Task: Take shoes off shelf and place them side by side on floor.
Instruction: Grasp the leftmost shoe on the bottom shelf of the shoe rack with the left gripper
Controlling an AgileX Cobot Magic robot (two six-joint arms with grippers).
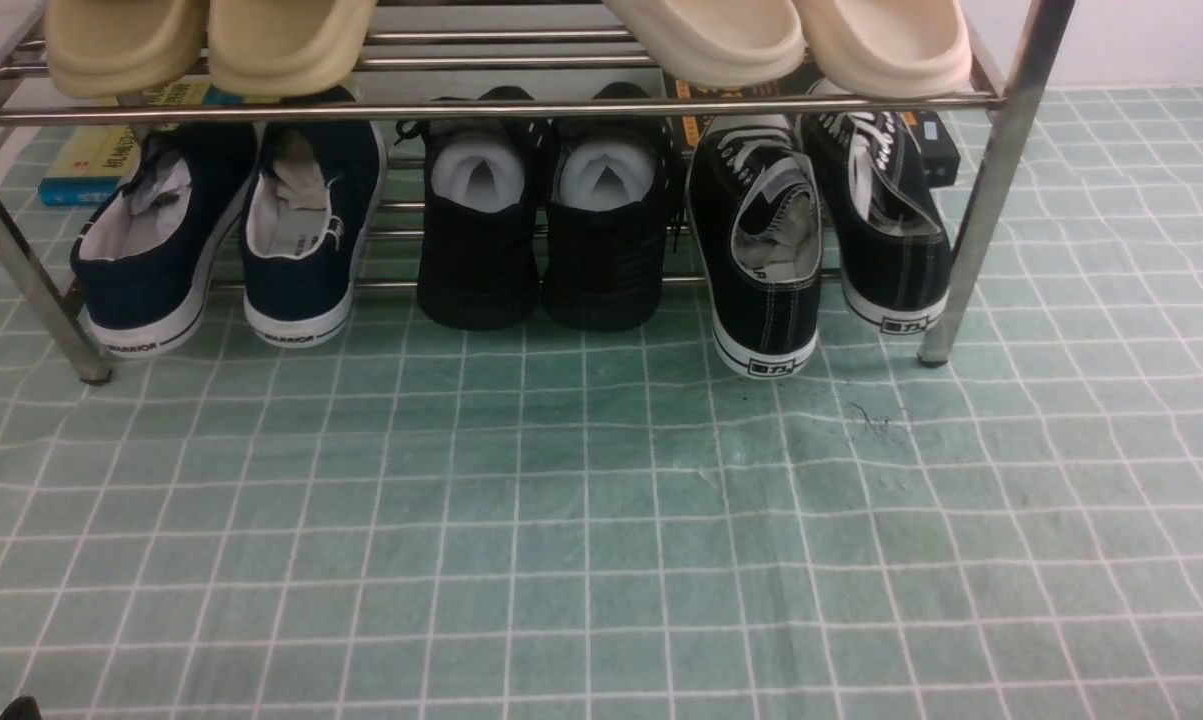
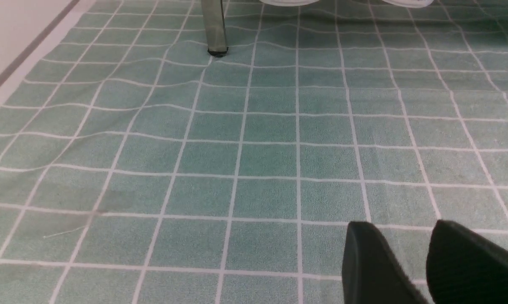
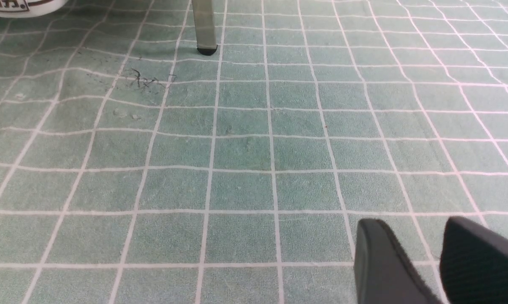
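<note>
While both claws hang low in front of the shelf, we see the shoes on its lower tier, at the shelf's left end. The 2 sit side by side, heels toward us and tipped down over the front bar. On the same tier an all-black pair fills the shelf's middle and black lace-up sneakers its right end. Beige slippers lie on the shelf's upper tier. The floor spreads in front of the shelf, slightly wrinkled. The left gripper hovers over it, out from the shelf's left leg, jaws parted and gripping nothing. The right gripper, out from the shelf's right leg, is likewise parted and empty.
</note>
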